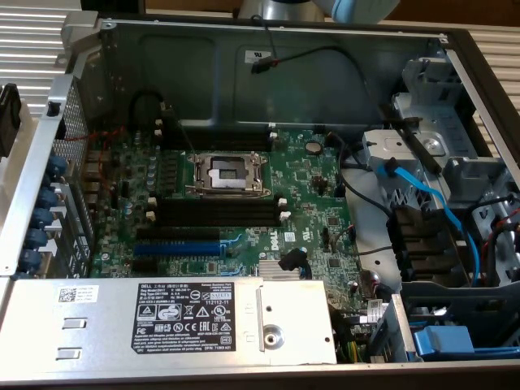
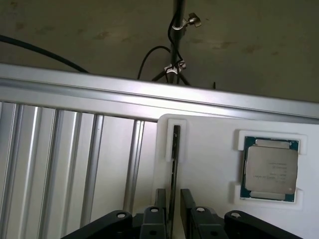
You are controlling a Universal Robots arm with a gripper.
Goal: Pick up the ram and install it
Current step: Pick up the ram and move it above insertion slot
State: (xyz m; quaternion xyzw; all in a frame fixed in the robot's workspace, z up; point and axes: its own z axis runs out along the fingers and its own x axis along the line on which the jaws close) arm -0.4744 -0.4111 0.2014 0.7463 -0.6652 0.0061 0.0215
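Ribbed metal tabletop point(image 2: 65, 169) carries a white holder point(image 2: 209, 144), with bare floor beyond it. The ram point(image 2: 175, 149) stands on edge in a narrow slot of that holder, and a processor chip point(image 2: 270, 169) lies flat in a recess beside it. The claw point(image 2: 173, 196) stands open, its fingers point(image 2: 160, 206) apart, one on each side of the stick. From the exterior view's left to its right, the open computer case point(image 1: 244, 65) shows a blue slot point(image 1: 177, 247), black memory slots point(image 1: 219, 212), a processor socket point(image 1: 226, 172) and blue cables point(image 1: 431, 203).

Green motherboard point(image 1: 313, 183), blue slot point(image 1: 177, 248), white tray point(image 2: 209, 199), dark ram point(image 2: 175, 149).
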